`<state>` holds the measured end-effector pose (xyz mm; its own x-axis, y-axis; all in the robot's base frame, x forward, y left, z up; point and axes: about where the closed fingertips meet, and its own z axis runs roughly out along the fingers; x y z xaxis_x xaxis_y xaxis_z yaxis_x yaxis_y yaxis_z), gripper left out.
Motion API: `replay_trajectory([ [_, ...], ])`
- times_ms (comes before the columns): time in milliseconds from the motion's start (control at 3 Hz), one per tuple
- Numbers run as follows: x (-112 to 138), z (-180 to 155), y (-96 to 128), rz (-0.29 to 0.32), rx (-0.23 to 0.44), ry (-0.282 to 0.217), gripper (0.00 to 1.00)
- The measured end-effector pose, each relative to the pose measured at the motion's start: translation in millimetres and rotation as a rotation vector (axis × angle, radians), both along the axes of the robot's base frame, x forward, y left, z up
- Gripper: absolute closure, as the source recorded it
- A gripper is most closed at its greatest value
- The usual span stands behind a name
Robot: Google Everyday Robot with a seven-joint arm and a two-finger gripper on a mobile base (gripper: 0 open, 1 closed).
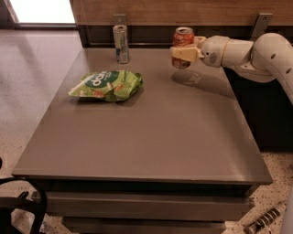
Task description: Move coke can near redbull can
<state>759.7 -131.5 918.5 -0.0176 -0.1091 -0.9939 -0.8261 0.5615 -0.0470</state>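
The gripper is at the far right part of the tabletop, at the end of a white arm that reaches in from the right edge of the view. Its fingers are closed around the coke can, with one pale finger crossing the front of the can's lower half; the other finger is hidden behind the can. The coke can stands upright in that grip, its silver top level. It seems to be held a little above the tabletop, since a dark shadow lies on the surface below and slightly to the right of it, though the view does not make the gap certain.

The redbull can stands upright near the back edge of the tabletop, to the left of the coke can and well apart from it, with bare surface between the two. A green snack bag lies flat in front of the redbull can, nearer the left edge, touching neither can. A wooden wall panel runs behind the tabletop.
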Motion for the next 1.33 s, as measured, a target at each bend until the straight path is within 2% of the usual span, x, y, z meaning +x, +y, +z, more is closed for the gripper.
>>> replay_trajectory([
  [333, 5.6, 19.6, 6.3, -0.013, 0.009, -0.003, 1.0],
  [1000, 33.9, 12.4, 86.4, 0.006, -0.015, 0.019, 1.0],
  [1333, 56.8, -3.1, 109.3, 0.011, 0.011, 0.006, 1.0],
])
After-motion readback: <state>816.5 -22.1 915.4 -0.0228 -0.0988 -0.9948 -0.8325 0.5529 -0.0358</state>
